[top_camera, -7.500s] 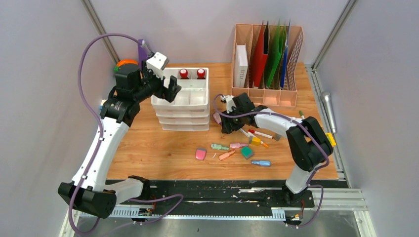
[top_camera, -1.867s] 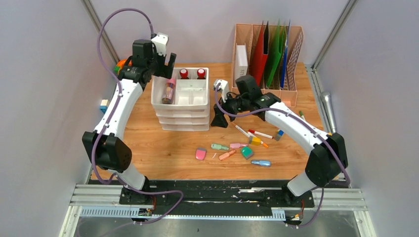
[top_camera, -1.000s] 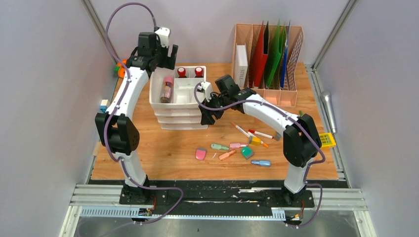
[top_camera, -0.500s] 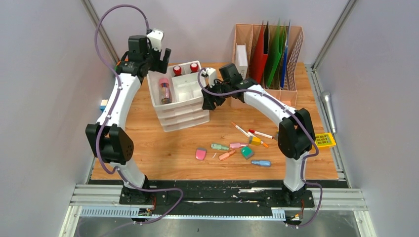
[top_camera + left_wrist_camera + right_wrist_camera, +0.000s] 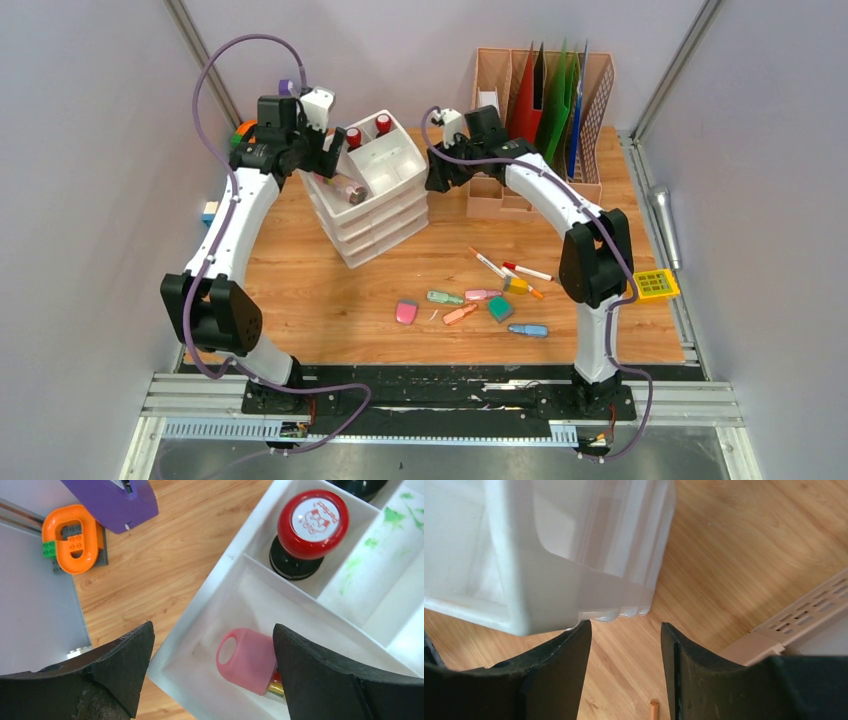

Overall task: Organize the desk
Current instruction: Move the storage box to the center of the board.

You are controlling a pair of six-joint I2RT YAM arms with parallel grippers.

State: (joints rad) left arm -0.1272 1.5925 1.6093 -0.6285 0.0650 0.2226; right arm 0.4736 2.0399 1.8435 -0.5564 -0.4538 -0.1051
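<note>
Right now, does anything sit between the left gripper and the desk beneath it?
Yes: a corner of the stacked white trays, holding a pink-capped tube, lies under the left gripper; bare desk shows beside it.

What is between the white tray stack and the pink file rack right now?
Top view: the right pincer hangs between the white tray stack and the pink file rack, over bare desk.

Open desk (image 5: 300, 290) left of scattered markers (image 5: 481, 295); white drawer stack (image 5: 380, 205) and file rack (image 5: 592, 100) along the far side
</note>
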